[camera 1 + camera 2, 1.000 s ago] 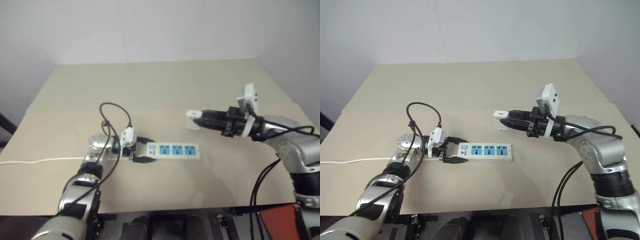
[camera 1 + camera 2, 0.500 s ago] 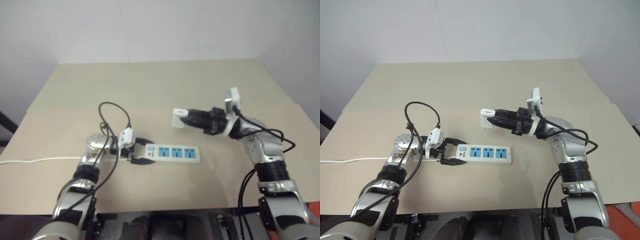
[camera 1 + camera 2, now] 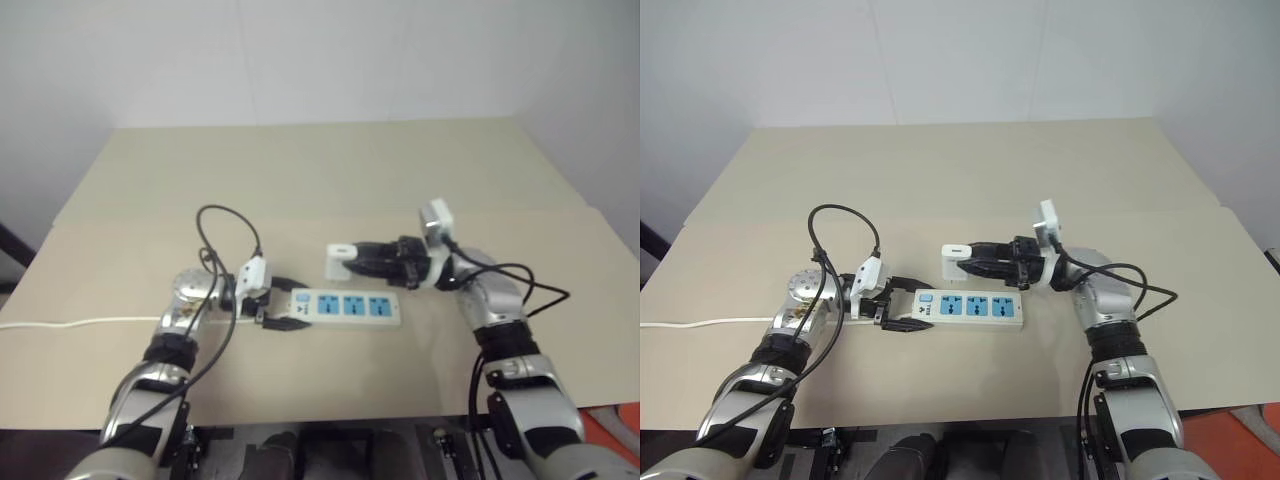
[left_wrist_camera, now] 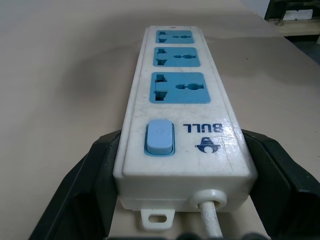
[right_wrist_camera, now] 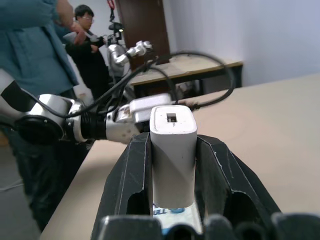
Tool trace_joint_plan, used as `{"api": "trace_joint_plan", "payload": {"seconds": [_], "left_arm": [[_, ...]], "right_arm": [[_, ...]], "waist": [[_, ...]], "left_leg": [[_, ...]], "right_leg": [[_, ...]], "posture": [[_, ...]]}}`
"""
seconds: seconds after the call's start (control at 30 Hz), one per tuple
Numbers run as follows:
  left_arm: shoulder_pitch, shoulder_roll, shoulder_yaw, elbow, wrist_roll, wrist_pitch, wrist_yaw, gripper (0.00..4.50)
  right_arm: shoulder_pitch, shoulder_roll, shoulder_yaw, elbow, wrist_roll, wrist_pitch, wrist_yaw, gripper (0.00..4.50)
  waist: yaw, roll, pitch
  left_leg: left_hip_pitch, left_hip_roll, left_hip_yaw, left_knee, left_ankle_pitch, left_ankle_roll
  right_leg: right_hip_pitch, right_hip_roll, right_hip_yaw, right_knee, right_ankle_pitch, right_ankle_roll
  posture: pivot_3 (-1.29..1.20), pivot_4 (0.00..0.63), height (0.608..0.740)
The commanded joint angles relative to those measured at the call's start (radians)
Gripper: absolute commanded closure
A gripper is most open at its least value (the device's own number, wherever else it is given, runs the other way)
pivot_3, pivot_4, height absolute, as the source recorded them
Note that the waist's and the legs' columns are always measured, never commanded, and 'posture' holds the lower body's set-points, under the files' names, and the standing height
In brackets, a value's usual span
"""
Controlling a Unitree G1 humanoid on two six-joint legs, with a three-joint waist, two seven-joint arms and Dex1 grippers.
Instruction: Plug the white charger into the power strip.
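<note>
One power strip point(image 3: 968, 307) lies on the table point(image 3: 940, 180), its switch end clenched between the left gripper point(image 3: 902, 305) fingers; three blue sockets stretch beyond them. Just past it, the right gripper point(image 3: 970, 265) fingers clamp one white charger point(image 3: 956, 262) above the strip.
</note>
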Motion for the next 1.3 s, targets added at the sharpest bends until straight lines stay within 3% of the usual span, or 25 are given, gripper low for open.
{"api": "trace_joint_plan", "payload": {"seconds": [0.03, 1.3], "left_arm": [[0.007, 0.007, -0.011, -0.045, -0.017, 0.007, 0.003, 1.24], [0.05, 0.035, -0.021, -0.091, -0.035, 0.081, 0.034, 1.24]], "right_arm": [[-0.045, 0.03, -0.011, 0.03, -0.015, -0.047, 0.012, 3.4], [-0.01, 0.1, -0.029, 0.189, -0.09, -0.204, 0.05, 3.4]], "waist": [[0.0, 0.0, 0.0], [-0.018, 0.001, 0.0]], "left_leg": [[0.0, 0.0, 0.0, 0.0, 0.0, 0.0], [0.0, 0.0, -0.001, 0.0, 0.0, -0.001]], "right_leg": [[0.0, 0.0, 0.0, 0.0, 0.0, 0.0], [-0.001, 0.0, 0.0, 0.001, 0.0, 0.0]], "posture": [[0.0, 0.15, 0.74], [0.0, 0.15, 0.74]]}}
